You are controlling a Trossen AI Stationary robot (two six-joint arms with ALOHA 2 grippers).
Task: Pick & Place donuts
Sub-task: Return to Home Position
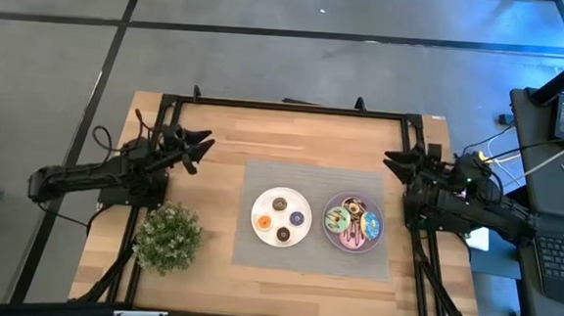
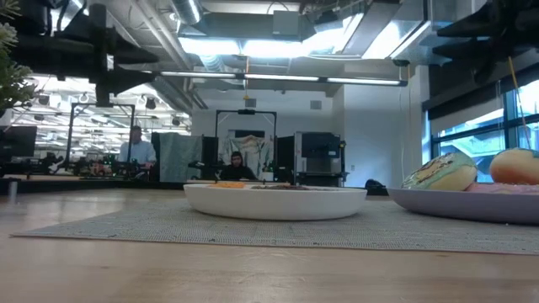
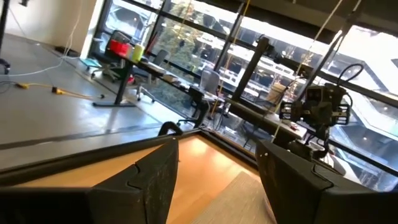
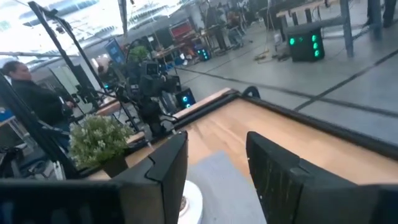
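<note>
Grey floor [image 1: 272, 5], dark seam lines crossing it. Wooden desk [image 1: 215, 125] at centre; side bench [image 1: 535, 110] with a laptop [image 1: 560, 261] to its right. Far room: open ceiling [image 2: 253, 17] with ducts, strip lights [image 2: 278, 77]; white wall [image 2: 370, 126]; tall windows [image 2: 480, 139] far right. One person [image 2: 136, 150] standing far left, a second person [image 2: 237, 167] seated mid-room, dark cabinet [image 2: 316, 156] just beside

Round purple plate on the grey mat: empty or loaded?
Loaded. The round purple plate holds several large iced donuts, filling most of it.
</note>
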